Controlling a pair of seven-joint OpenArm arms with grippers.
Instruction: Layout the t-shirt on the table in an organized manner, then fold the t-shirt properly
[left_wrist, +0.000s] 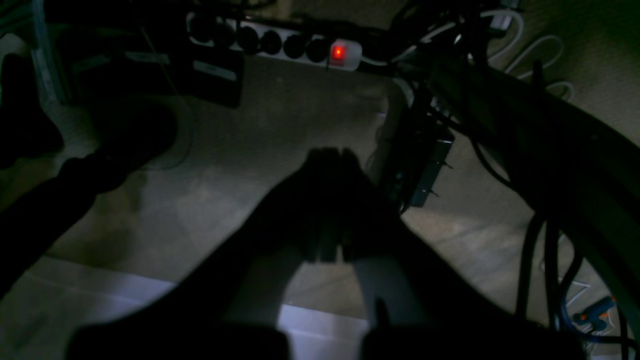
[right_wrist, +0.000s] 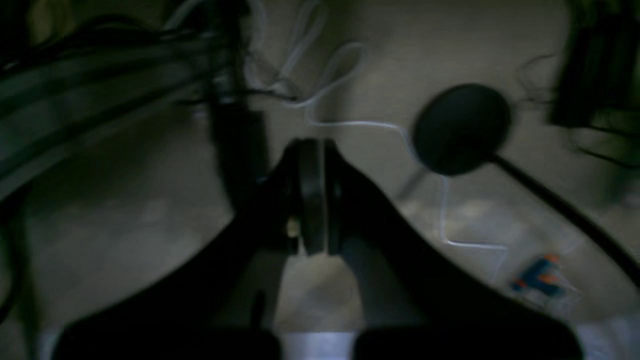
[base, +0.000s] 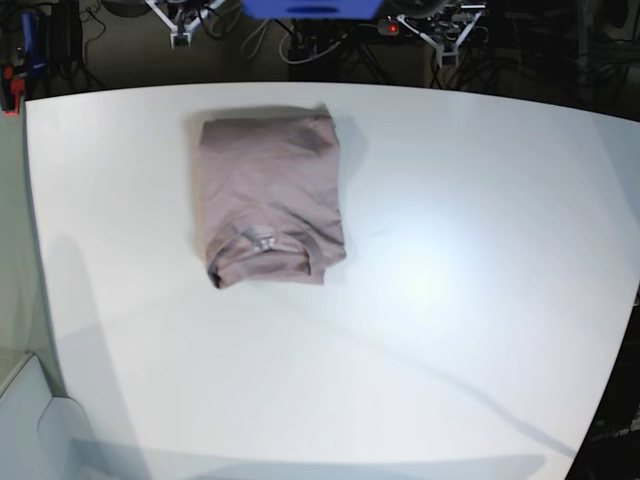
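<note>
t-shirt (base: 270, 195): soft matt cloth, ribbed collar | table (base: 450, 300): smooth matt white

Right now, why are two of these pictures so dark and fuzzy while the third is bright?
The left wrist view is dim, looking down at the floor, the left hand a black silhouette; only a power strip's red light glows. The right wrist view is equally dark and smeared with motion blur. The base view is bright, with glare on the table beside the t-shirt.

Mauve t-shirt (base: 270, 195), folded into a compact upright rectangle, collar and pale label facing the near edge, lying flat on the white table (base: 450, 300), left of centre.
</note>
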